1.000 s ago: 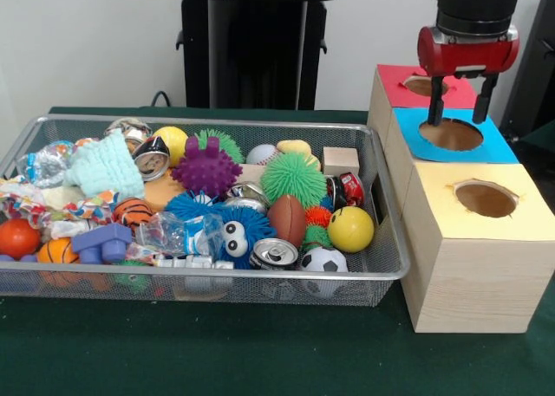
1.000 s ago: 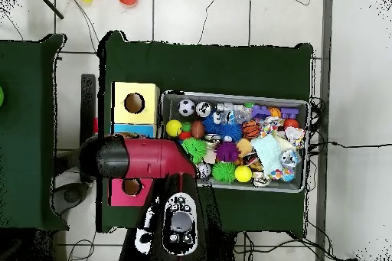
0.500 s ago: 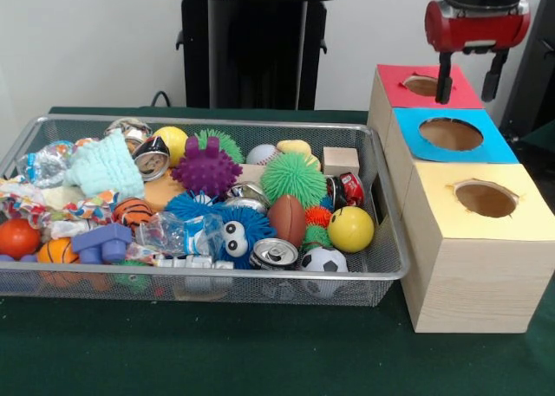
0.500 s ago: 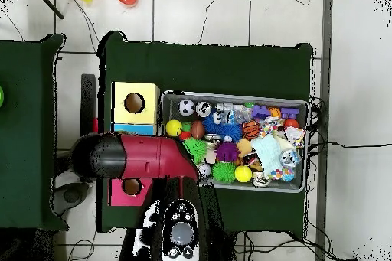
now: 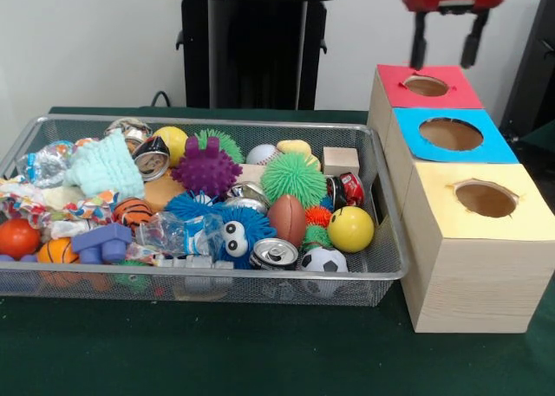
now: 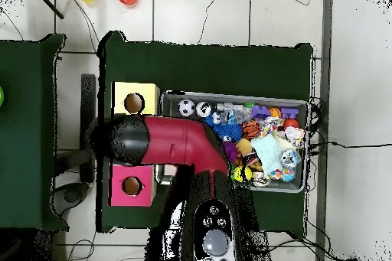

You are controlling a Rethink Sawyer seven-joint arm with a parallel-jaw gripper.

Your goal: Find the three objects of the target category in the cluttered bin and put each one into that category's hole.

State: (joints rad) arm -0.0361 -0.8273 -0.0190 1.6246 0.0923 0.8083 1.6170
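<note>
Claw (image 5: 447,41) spread, empty, above blue-faced hole. Crinkly plastic bottle (image 5: 178,234) in mesh bin (image 5: 392,270), front centre: light, crushable, slippery (best pinched gently across the labelled middle).

The hand (image 5: 446,39) hangs high at the top edge, fingers spread, empty.

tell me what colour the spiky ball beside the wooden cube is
Green; the spiky ball shows best in the front view.

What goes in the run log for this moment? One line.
end effector: open, empty, raised above blue-faced hole | plastic bottle: in wire mesh bin | phase: between placements
</note>
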